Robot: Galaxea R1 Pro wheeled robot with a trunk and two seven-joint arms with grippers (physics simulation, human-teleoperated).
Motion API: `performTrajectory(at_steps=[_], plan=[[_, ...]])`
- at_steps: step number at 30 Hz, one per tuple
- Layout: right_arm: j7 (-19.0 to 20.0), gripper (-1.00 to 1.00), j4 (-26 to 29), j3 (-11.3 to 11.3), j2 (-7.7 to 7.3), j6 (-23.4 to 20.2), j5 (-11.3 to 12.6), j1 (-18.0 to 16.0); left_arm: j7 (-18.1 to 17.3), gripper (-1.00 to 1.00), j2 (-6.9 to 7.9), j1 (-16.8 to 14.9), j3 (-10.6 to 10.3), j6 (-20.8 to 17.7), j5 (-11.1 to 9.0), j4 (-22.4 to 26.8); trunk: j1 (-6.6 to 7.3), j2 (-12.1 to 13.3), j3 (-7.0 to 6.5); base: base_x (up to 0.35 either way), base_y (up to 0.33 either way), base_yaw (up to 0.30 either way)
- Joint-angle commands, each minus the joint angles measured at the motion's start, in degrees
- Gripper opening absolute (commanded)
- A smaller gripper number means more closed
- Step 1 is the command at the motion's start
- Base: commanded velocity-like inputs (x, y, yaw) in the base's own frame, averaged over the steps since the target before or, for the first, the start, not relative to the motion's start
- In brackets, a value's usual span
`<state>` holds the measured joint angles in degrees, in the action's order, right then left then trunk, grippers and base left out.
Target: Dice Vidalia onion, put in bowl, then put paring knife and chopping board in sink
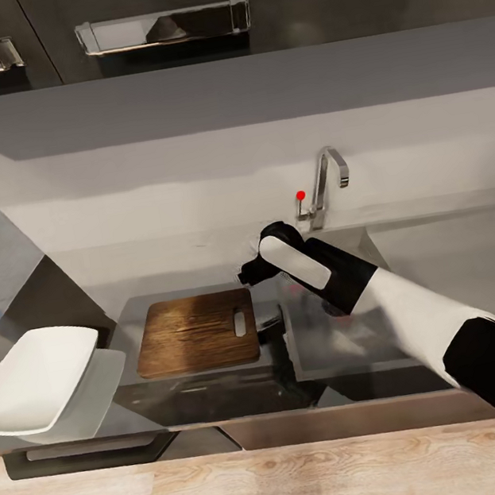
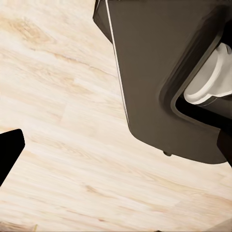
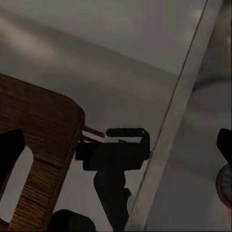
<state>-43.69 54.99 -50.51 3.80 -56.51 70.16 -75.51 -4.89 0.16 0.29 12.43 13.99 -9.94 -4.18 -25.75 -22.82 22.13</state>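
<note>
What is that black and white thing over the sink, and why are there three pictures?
It is a robot's right arm, reaching over the sink. One picture comes from a camera on the robot's head; the other two come from cameras near each gripper. On the countertop lie a wooden board and a white bowl. The tap stands behind the sink. The right wrist camera sees the board's corner and a dark shape I cannot name. The left wrist camera looks down at the wood floor. I cannot tell if anything is held.

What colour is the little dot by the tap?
The dot by the tap is red, clearest in the head view.
</note>
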Motion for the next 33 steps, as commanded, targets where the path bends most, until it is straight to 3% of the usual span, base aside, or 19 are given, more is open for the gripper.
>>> performTrajectory(at_steps=[1,11,33], plan=[[-0.6,1.0,0.0,-0.1,-0.25,0.0,0.6,-0.1,-0.5,1.0,0.02,0.0,0.1,0.3,-0.6,-0.1,-0.03,-0.1,0.05,0.0,-0.07,-0.197],[-0.6,1.0,-0.1,-0.2,-1.47,0.1,0.6,-0.1,-0.5,1.0,-0.06,0.0,0.1,0.3,-0.6,-0.1,-0.03,-0.1,-0.39,-0.046,-0.135,-0.233],[-0.6,1.0,-0.1,-0.2,-1.6,0.1,0.6,-0.1,-0.5,1.0,-0.07,0.0,0.1,0.3,-0.6,-0.1,-0.03,-0.1,-1.39,-0.072,-0.155,-0.246]])
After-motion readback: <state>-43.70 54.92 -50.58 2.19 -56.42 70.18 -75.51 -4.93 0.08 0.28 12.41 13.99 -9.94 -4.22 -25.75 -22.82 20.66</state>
